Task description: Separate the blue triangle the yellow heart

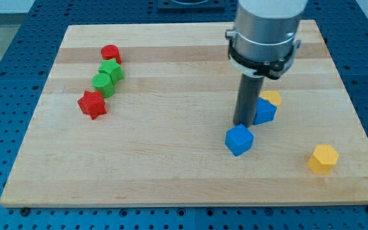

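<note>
Right of the middle, our end effector, a plain dark rod that cannot open or hold, rests my tip (242, 123) touching the blue triangle block (265, 111); the yellow heart block (271, 97) hugs it behind; we push between them to split them on the wooden table (171, 166).

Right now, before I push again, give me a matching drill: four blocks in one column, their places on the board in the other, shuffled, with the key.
Blocks:
1. yellow hexagon block
2. red star block
3. blue cube
4. yellow heart

Places:
A. view's left, below the green blocks
B. behind the blue triangle, touching it
C. just below my tip
D. alone, view's bottom right

Pairs: 1-D, 2-A, 3-C, 4-B
</note>
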